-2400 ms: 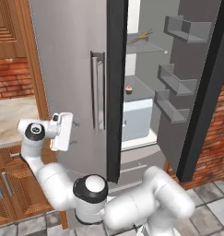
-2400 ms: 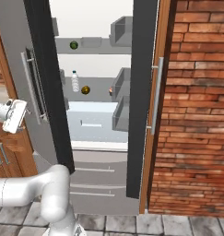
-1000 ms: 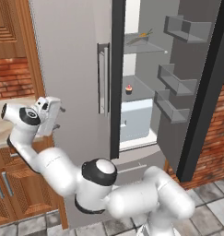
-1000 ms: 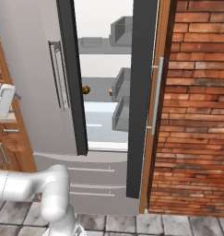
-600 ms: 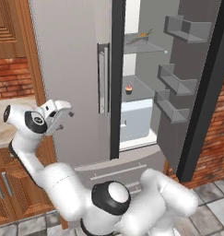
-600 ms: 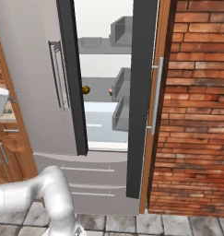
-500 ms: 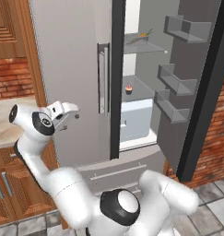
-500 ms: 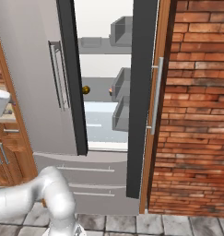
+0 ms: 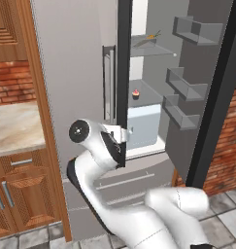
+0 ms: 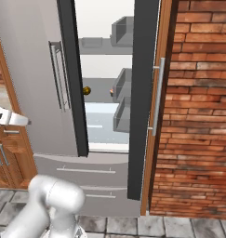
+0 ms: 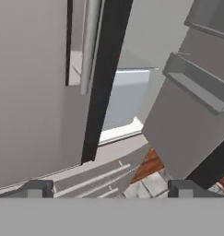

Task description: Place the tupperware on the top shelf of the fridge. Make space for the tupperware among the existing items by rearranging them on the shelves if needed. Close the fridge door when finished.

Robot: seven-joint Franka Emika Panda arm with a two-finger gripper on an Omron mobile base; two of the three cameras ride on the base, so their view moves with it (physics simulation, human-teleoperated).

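The fridge takes up most of the scene: a tall grey unit set between wooden cabinets on its left and a red brick wall on its right, over a grey tiled floor. Its left door is shut; the right door stands swung open, with boxy grey bins on its inner face. A pale stone counter tops the low cabinets.

Inside the white cavity, the top shelf carries the tupperware, orange carrot showing. On the shelf below sit the pink-topped cupcake and, in the right base view, a small brown ball.

The gripper hangs low before the fridge's front, its jaws spread wide and holding nothing.
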